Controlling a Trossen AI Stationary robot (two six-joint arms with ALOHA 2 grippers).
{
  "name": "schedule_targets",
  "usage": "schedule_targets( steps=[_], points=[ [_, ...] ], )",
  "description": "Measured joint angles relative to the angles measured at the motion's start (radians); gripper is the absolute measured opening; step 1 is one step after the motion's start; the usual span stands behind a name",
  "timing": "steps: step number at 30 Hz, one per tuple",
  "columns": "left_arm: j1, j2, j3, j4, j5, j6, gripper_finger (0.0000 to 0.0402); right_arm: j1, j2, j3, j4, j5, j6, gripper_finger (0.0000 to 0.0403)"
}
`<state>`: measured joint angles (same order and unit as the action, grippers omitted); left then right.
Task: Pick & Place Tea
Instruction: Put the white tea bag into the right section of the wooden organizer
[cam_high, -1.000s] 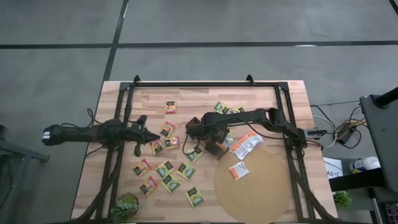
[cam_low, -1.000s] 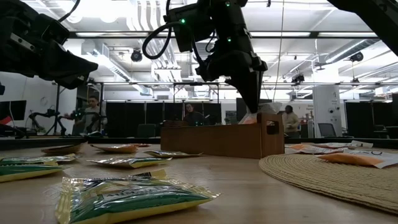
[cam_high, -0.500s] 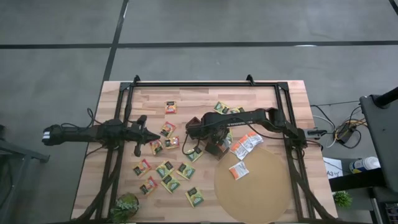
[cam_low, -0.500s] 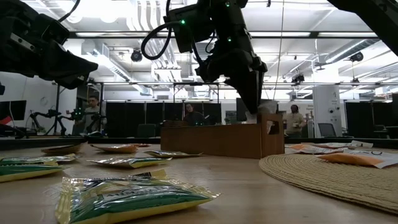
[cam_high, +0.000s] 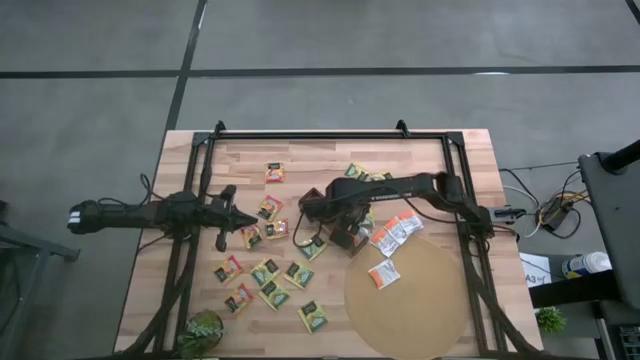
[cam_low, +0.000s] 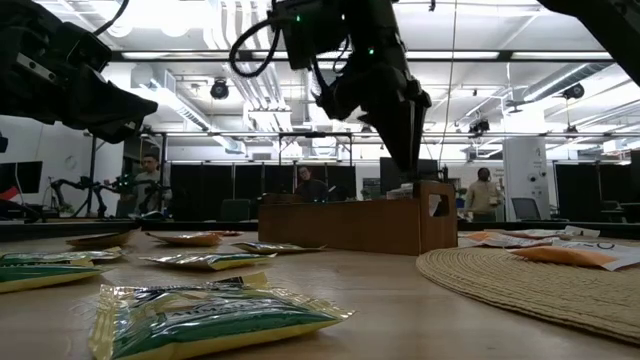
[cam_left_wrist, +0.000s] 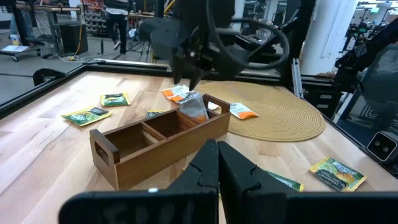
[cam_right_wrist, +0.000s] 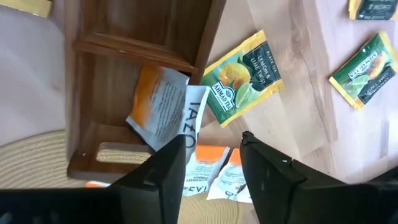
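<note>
A release was judged to be in hand: the right gripper (cam_right_wrist: 211, 158) was seen poised above the end compartment of the wooden box (cam_left_wrist: 155, 140), its two fingers parted with a clear gap and nothing held between them. A white-and-orange tea sachet (cam_right_wrist: 160, 106) was found inside that end compartment, propped at a tilt against the compartment's wall and partly over its rim, not lying flat. The left gripper (cam_left_wrist: 217, 167) was held shut and empty over the table's left side, waiting. Many sachets were left on the table: a green-yellow lemon-lime sachet (cam_right_wrist: 242, 78) lay just beside the box, and white-and-orange ones (cam_high: 397, 230) lay at the edge of the round mat (cam_high: 420, 310). For the next move, it was judged that the right arm would need to be lifted clear of the box and brought over a loose sachet, whose flat, thin, crinkled packet would call for a low, careful pinch.
</note>
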<state>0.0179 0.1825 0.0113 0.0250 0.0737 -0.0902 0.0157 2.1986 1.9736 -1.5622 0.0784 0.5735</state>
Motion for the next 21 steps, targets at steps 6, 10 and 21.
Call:
schedule_targets(
  steps=[6, 10, 21],
  points=[
    [0.000, 0.000, 0.000, 0.000, 0.000, 0.000, 0.0000, 0.035, -0.038, -0.004, 0.010, 0.003, 0.007, 0.0138],
    [0.000, 0.000, 0.000, 0.000, 0.000, 0.000, 0.0000, 0.061, -0.061, -0.023, 0.040, 0.004, 0.011, 0.0134],
    [0.000, 0.000, 0.000, -0.001, 0.000, 0.000, 0.0000, 0.092, -0.233, -0.290, 0.171, 0.000, 0.199, 0.0148]
  ],
)
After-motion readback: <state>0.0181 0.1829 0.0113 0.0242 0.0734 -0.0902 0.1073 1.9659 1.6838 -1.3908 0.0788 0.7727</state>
